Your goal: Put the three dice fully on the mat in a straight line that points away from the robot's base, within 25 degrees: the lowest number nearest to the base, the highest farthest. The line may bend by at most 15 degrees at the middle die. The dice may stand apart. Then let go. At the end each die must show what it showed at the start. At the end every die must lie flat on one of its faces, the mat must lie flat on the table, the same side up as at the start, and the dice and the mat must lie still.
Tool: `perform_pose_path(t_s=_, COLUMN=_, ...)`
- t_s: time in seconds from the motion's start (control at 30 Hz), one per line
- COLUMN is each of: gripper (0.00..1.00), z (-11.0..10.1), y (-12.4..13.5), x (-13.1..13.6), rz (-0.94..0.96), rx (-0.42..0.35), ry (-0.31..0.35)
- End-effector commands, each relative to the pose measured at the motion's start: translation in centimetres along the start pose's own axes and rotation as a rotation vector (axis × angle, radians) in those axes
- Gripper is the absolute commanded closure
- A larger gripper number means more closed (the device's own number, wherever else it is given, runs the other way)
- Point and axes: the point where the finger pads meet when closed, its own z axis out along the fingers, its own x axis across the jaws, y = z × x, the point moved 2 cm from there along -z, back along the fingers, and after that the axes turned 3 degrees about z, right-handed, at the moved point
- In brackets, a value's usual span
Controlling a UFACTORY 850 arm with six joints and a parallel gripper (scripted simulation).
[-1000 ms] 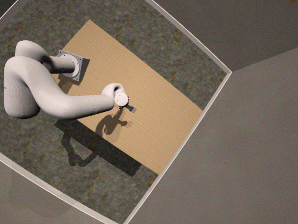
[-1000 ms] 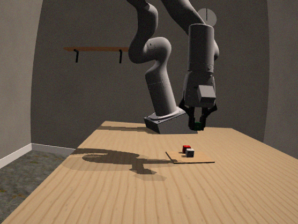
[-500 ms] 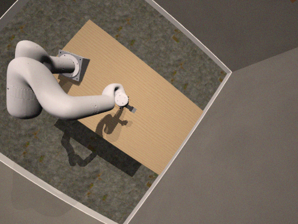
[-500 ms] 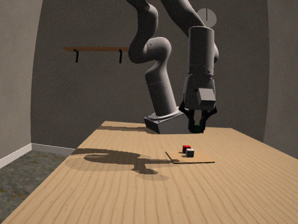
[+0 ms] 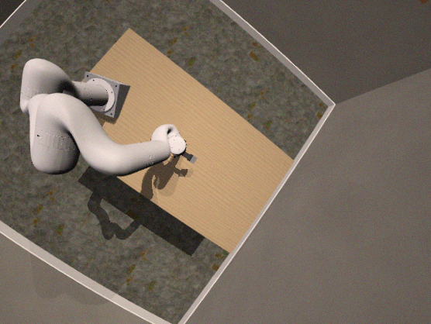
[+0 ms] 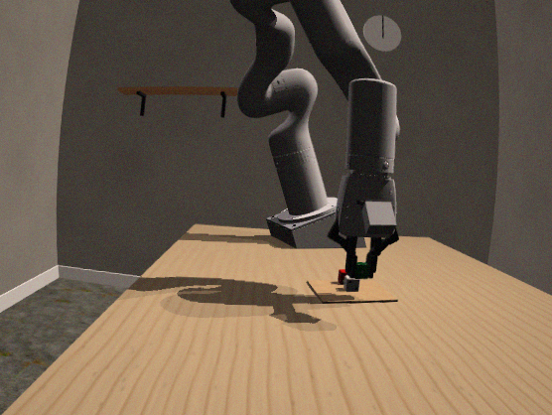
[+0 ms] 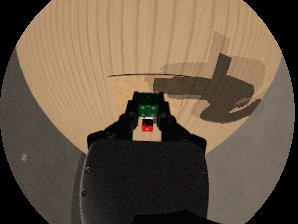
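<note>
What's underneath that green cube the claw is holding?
Under the green die in the gripper lies the mat, red die and white die beside. Whether it touches is hidden.

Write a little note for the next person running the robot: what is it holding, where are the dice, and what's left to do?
Gripper: shut on the green die, low over the mat.
Red die and white die: both on the mat, close together, red nearer the base.
Done: two dice placed; green carried over the mat.
Left: set the green die flat, in line with the others, then let go. The pips can't be read from here, so check the number order.
</note>
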Motion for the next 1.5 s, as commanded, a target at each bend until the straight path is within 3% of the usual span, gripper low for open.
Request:
perform_pose_path(t_s=0.0, gripper=0.79, z=1.2, y=-0.1, x=0.0, rz=0.001, rx=0.003, ry=0.000)
perform_pose_path(t_s=0.37, gripper=0.79, z=3.1, y=-0.1, x=0.0, rz=0.001, rx=0.003, ry=0.000)
perform_pose_path(t_s=1.47, gripper=0.79, z=3.1, y=-0.1, x=0.0, rz=0.001, rx=0.003, ry=0.000)
